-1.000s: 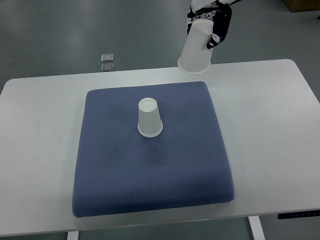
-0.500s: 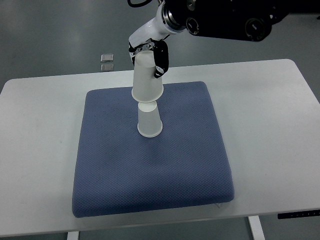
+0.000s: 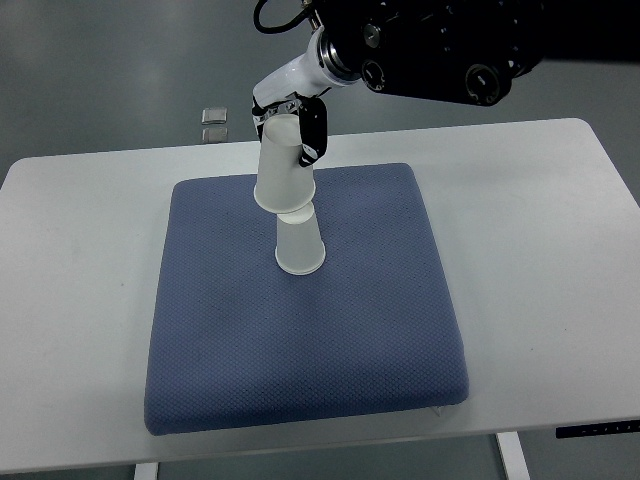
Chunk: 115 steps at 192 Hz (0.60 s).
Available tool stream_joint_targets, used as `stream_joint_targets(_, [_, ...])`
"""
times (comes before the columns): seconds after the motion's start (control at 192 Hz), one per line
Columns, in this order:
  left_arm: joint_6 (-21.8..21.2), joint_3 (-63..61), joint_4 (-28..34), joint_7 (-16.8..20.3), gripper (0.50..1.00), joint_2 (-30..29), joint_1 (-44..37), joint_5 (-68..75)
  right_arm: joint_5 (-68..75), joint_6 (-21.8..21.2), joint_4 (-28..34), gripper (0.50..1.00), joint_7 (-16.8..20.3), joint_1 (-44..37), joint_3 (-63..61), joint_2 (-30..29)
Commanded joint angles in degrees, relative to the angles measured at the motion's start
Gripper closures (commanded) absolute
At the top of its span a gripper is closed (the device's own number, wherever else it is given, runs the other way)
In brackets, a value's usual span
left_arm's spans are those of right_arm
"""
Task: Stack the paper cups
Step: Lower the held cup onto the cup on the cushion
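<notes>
- Paper cups at centre of my feed: one cup (image 3: 299, 245) stands upside down, rim down, on the blue cushion (image 3: 300, 330), a little behind the pad's middle.
- Second cup (image 3: 285, 170), also mouth down, hangs directly above it in my right hand (image 3: 292, 120), tilted slightly, its open rim just over the base of the standing cup; I cannot tell from this steep angle whether rim and base touch.
- My right hand's fingers are clamped on the upper part of the held cup, a dark finger (image 3: 312, 135) pressed down its right side and white parts wrapped over its closed end.
- My right arm (image 3: 430, 50) reaches in from the upper right, its black housing filling the top of the frame, a white link running down to the hand.
- Blue cushion lies flat on the white table (image 3: 540, 250), covering most of the tabletop's middle.
- Two small silvery squares (image 3: 213, 123) sit on the grey floor beyond the table's far edge, to the left of the hand.
</notes>
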State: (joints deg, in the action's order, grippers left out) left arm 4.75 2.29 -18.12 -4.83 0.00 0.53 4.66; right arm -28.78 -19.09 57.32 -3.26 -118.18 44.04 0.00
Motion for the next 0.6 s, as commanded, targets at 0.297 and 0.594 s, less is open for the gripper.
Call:
stream_joint_targets(0.297, [0.0,0.09,0.02,0.0,0.5,0.0,0.0,0.0,0.31,0.98,-1.24,0.875,-0.08,2.87,-0.1,0.0])
stream_joint_targets(0.594, [0.0,0.09,0.02,0.0,0.5,0.0,0.0,0.0,0.48,2.21,-1.59,0.867,-0.08,4.63,-0.1,0.0])
